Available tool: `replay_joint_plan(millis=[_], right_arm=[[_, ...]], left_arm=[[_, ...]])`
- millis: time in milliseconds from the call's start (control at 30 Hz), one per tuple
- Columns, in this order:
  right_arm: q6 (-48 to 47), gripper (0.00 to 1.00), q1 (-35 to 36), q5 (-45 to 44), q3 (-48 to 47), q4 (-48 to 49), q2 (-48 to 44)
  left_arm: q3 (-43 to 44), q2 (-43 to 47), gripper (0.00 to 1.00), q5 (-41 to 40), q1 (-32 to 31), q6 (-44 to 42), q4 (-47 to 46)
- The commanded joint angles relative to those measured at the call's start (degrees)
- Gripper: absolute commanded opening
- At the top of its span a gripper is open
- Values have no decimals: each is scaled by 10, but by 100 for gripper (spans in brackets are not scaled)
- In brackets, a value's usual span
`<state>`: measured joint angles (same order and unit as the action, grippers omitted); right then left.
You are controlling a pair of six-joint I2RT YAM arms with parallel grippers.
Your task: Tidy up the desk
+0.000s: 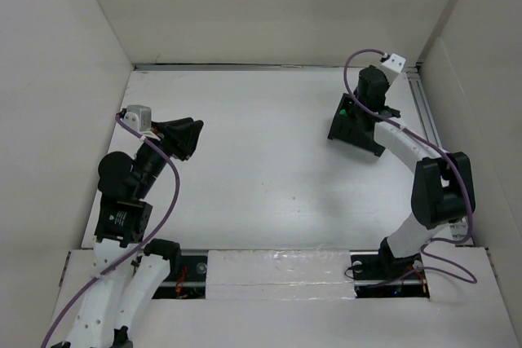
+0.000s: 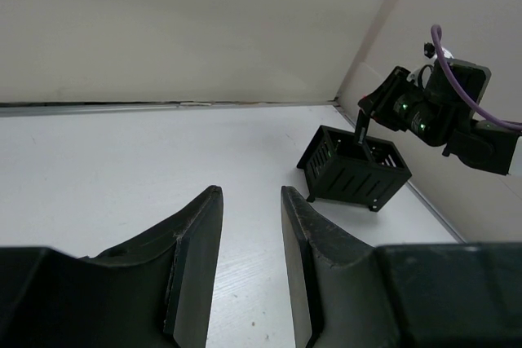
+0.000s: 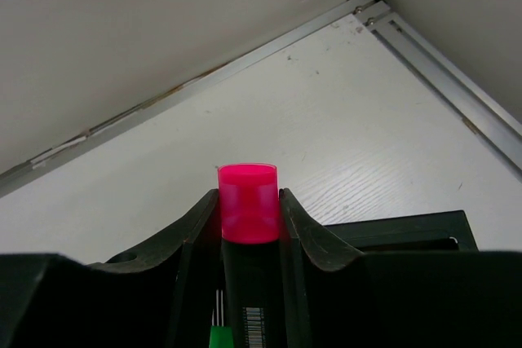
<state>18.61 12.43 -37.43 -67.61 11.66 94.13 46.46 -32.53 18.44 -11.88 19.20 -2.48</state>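
Note:
The desk (image 1: 261,169) is a flat white tabletop between white walls. A black slotted organizer box (image 1: 352,132) stands at its far right and also shows in the left wrist view (image 2: 355,169). My right gripper (image 1: 372,83) hangs over the box, shut on a black marker with a pink cap (image 3: 247,201). In the right wrist view the gripper (image 3: 249,195) clamps the marker by the cap, above the box rim (image 3: 408,227). A green marker end (image 3: 218,338) shows inside the box. My left gripper (image 2: 250,193) is open and empty, high over the desk's left side (image 1: 189,138).
White walls close the desk on the left, back and right. A metal rail (image 1: 426,112) runs along the right wall, close to the box. A raised white ledge (image 1: 269,270) crosses the near edge between the arm bases.

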Motion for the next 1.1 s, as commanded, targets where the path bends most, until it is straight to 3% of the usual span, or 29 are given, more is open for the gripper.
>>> replay_joint_plan(millis=[0,267,533,733,967,1067], right_arm=[[-20,12,3,-41,10,63,-6],[-20,25,9,-38,18,64,-2],[-16,29,25,-33,29,65,-1],[-18,38,25,-22,23,50,4],[-20,58,41,-4,20,12,-31],[-20,58,46,-1,18,-4,-56]], left_arm=[[0,-4,31,3,-1,-4,-25],[1,-2,32,-2,-1,-5,-25],[1,-2,32,-1,-1,-5,-25],[1,-1,32,-7,-1,-5,-24],[2,-2,32,-14,-1,-7,-21],[2,-4,33,-11,-1,-7,-22]])
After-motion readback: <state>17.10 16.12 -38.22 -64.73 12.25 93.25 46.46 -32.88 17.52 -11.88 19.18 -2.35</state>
